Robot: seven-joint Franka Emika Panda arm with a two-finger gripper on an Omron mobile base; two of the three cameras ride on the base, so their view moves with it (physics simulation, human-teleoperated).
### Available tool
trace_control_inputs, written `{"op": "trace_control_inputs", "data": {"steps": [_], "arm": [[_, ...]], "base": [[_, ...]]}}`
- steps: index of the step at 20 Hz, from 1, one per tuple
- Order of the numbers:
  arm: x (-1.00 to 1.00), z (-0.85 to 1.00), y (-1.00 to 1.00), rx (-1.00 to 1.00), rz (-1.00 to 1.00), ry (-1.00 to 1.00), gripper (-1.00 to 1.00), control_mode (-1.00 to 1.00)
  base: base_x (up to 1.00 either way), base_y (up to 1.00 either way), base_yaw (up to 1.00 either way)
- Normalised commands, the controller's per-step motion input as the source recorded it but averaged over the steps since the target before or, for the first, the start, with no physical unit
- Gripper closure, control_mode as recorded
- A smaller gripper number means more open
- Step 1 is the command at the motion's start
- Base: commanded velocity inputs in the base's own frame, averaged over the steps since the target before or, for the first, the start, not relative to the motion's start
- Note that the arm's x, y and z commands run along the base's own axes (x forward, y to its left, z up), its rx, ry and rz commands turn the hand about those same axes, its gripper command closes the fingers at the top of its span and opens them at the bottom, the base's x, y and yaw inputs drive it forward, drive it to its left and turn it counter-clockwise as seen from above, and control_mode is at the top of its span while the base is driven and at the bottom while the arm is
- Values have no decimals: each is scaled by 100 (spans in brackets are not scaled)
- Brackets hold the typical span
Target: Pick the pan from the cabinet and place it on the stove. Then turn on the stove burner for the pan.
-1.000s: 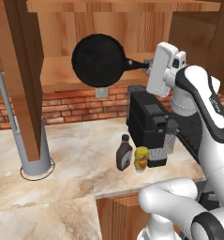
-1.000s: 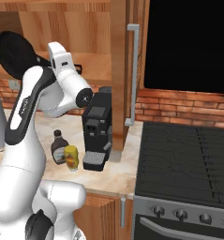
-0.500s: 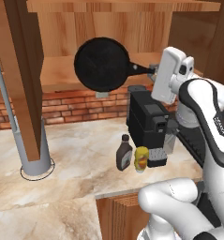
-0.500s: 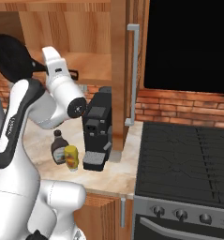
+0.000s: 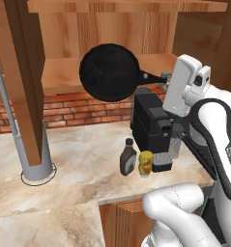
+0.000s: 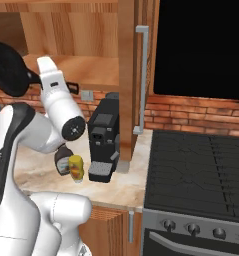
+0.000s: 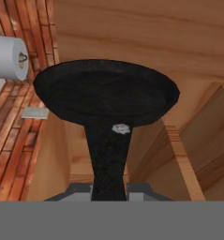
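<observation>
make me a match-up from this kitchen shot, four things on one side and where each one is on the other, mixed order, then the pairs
Things:
1. pan
2. coffee machine
3. stove
4. yellow bottle

Places:
A. on the counter beside the brown bottle
B. held up by its handle in the end effector, in front of the cabinet
C. on the counter under the cabinet
D. right of the counter, under the black microwave

Pairs: 1-B, 2-C, 3-D, 4-A

pan before cabinet, above counter
</observation>
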Motion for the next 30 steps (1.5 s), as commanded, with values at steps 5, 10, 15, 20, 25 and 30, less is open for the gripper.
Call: {"op": "trace_control_inputs", "data": {"steps": [5, 10, 15, 20, 25, 30], "arm": [[-38, -4, 0, 0, 0, 0, 100, -100], [-29, -3, 0, 0, 0, 0, 100, -100], [-2, 0, 0, 0, 0, 0, 100, -100], [-11, -3, 0, 0, 0, 0, 100, -100], [-8, -4, 0, 0, 0, 0, 100, 100], [0, 0, 0, 0, 0, 0, 100, 100]], "base": [[0, 0, 0], [0, 0, 0], [0, 0, 0], [0, 0, 0], [-39, 0, 0], [-50, 0, -2]]}}
